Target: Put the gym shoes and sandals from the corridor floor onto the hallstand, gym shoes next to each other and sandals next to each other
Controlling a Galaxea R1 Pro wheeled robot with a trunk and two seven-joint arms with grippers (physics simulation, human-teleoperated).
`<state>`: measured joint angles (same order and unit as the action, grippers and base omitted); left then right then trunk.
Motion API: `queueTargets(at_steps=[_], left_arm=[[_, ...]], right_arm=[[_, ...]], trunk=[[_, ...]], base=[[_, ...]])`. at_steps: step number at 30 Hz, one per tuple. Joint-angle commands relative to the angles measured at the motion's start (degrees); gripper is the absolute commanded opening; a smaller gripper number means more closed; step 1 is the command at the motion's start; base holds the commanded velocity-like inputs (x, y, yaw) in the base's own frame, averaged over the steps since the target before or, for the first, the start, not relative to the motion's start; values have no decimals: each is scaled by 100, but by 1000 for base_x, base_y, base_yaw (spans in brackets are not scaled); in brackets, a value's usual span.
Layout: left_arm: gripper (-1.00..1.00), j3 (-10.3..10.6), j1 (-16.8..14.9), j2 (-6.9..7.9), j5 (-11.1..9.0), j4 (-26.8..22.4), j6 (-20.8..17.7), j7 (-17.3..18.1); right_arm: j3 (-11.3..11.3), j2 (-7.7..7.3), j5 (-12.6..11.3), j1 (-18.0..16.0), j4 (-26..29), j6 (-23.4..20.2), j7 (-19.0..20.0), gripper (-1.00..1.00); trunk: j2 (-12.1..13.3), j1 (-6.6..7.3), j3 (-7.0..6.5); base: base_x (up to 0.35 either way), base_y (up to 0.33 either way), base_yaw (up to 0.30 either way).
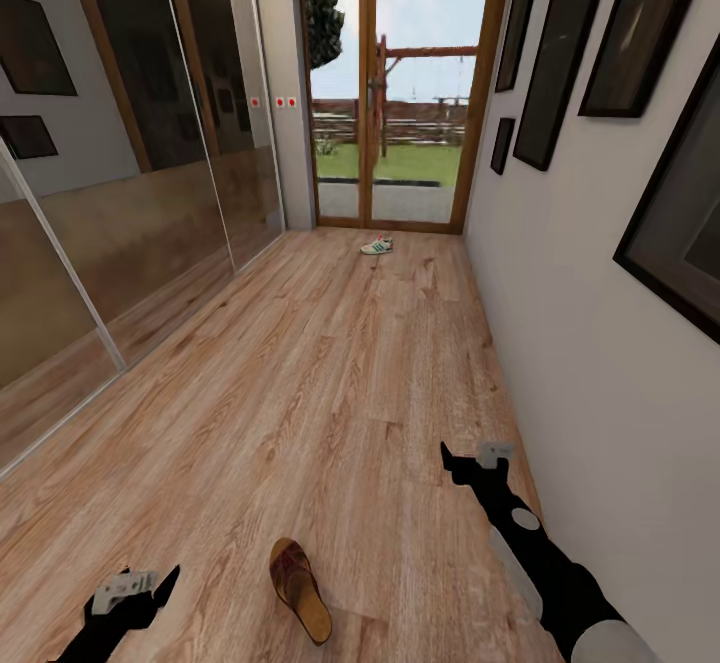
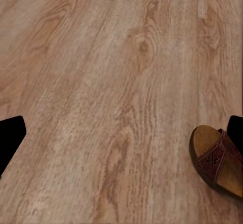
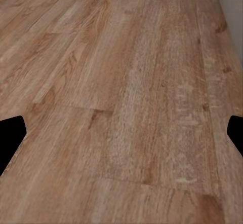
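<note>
Sandal [image 1: 300,589]: near, on floor [image 1: 300,373] between both open, empty grippers, left gripper [image 1: 148,588] closest.
Gym shoe [image 1: 377,245]: far, by door.
Risk: thin sandal slipping from pinch.

I can't read any words, numbers or signs here, not on the walls, the door or the floor.

A glazed double door [image 1: 400,93] in a wooden frame stands at twelve o'clock, showing grass and a timber fence [image 1: 400,128] outside. Mirrored sliding wardrobe doors [image 1: 130,173] run from nine to eleven o'clock. Dark framed pictures [image 1: 570,53] hang along the white wall [image 1: 580,323] from one to three o'clock.
</note>
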<state>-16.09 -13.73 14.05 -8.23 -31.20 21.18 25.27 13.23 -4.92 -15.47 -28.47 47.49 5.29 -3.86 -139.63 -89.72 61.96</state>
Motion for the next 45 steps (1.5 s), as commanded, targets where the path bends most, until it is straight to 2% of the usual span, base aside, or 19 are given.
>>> queueTargets(at_steps=[1, 3, 4, 9, 12, 16, 20, 22, 30, 33, 37, 45], left_arm=[[100, -15, -61, -12, -26, 14, -21, 44], [100, -12, -169, -31, 21, 25, -63, 30], [100, -10, -493, -138, 172, 33, -362, -12], [100, -9, -868, -356, 256, 27, -806, -243], [100, -8, -953, -468, 263, 16, -910, -433], [100, -3, -1026, -734, 271, -25, -991, -890], [100, 19, -1049, -890, 268, -42, -1009, -1211], [100, 25, -1063, -975, 264, -48, -1017, -1499], [100, -36, -1070, -1048, 177, -29, -1013, -1938], [100, -38, -1068, -1162, 142, -28, -986, -2143], [100, -29, -1057, -1231, 133, -34, -942, -2212], [100, -41, -1059, -1245, 129, -36, -934, -2236]], right_arm=[[37, -11, -62, -11, 36, -4, -39, 100], [35, -13, -62, -20, 84, -44, -40, 100], [28, -16, -61, -31, 140, -92, -43, 100], [45, -10, -58, -35, 162, -111, -48, 100], [50, -10, -56, -35, 163, -113, -50, 100], [52, -9, -55, -36, 164, -115, -53, 100], [55, -9, -53, -36, 164, -116, -53, 100], [59, -9, -53, -36, 166, -116, -53, 100], [66, -9, -53, -36, 164, -116, -53, 100], [66, -9, -53, -36, 164, -116, -52, 100], [66, -9, -53, -36, 164, -116, -52, 100], [82, -4, -53, -36, 161, -116, -49, 100]], trunk=[[-2, 1, 5], [-2, 1, 5], [-2, 1, 5], [-2, 1, 5], [-2, 1, 5], [-2, 1, 5], [-2, 1, 5], [-2, 1, 5], [-2, 1, 5], [-2, 1, 5], [-2, 1, 5], [-2, 1, 5]], base=[[0, 0, 0], [0, 0, 0], [0, 0, 0], [0, 0, 0], [0, 0, 0], [0, 0, 0], [0, 0, 0], [0, 0, 0], [0, 0, -27], [0, 0, -199], [0, 0, -254], [-140, 1, -150]])
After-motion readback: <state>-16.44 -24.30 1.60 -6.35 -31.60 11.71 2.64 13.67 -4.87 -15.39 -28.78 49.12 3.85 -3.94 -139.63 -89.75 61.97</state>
